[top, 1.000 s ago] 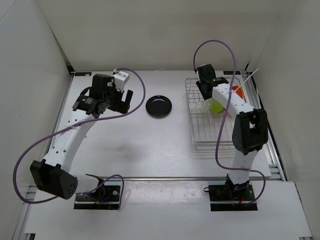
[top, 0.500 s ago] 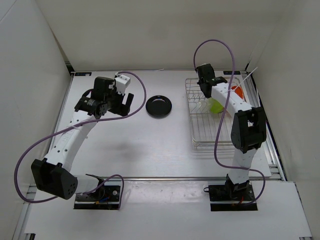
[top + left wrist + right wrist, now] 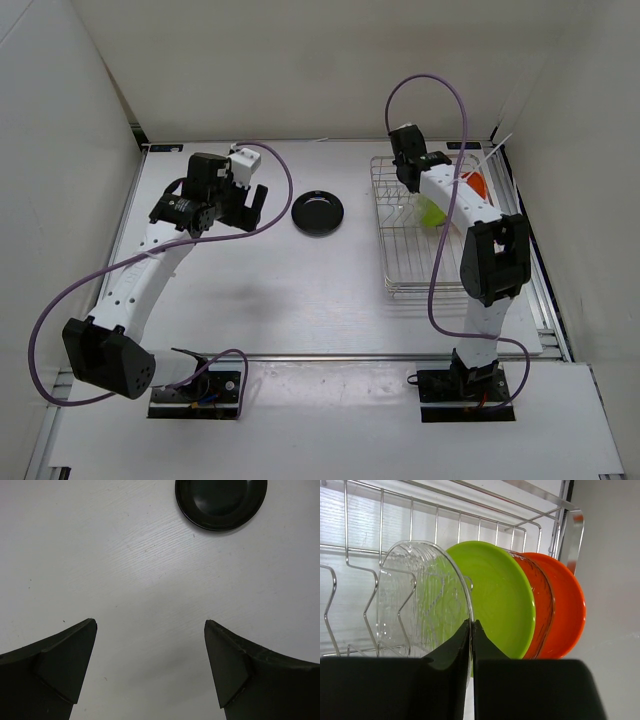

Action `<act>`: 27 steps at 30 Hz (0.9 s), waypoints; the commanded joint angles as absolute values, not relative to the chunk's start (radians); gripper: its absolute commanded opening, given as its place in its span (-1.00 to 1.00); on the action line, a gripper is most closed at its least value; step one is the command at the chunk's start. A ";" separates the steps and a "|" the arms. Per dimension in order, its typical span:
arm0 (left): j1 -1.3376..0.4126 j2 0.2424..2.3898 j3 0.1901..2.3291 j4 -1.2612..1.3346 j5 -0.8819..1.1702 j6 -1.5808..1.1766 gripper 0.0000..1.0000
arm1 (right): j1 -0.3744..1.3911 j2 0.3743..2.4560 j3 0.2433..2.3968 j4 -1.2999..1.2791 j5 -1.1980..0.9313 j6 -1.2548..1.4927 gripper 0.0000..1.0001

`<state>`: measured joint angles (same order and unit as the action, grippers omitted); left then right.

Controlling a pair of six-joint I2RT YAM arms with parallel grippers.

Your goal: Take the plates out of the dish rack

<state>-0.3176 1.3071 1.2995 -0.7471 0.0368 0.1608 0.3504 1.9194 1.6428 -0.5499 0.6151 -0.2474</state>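
- Jaws of the left gripper (image 3: 246,205): spread wide, gripping nothing, hanging over bare table (image 3: 150,580).
- Left arm: elbow low at the near left corner, long link slanting forward and inward, wrist turned toward the middle of the table.
- Just beyond those parted fingertips: black plate (image 3: 221,502), flat on the table, apart from the gripper, lying between it and the dish rack (image 3: 400,270).
- Jaws of the right gripper (image 3: 471,630): pressed together on the rim of the nearest clear plate (image 3: 420,600), its thin edge pinched between the two fingers.
- Right arm: upright from its base, elbow above the rack's near right part, forearm reaching to the rack's far end, wrist bent down into it.
- Behind the pinched plate, all on edge in the rack: lime green plate (image 3: 500,595), then a second clear plate (image 3: 542,605), then the orange plate (image 3: 568,605) closest to the rack's side wall.
- Farthest: the rack's thin wire end wall, with white table showing through.
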 commanded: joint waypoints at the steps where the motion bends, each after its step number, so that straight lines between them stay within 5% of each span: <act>1: -0.319 1.267 1.287 -0.729 0.052 0.167 1.00 | 0.357 1.925 1.692 -0.558 0.635 -0.236 -0.93; 27: -0.319 1.360 1.430 -0.765 0.054 0.081 1.00 | 0.396 1.743 1.839 -0.676 0.746 -0.279 -0.99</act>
<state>-0.3176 1.3384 1.3766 -0.7555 0.0368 0.1169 0.3756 1.8286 1.7802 -0.6888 0.7261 -0.2699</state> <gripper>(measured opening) 0.993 0.011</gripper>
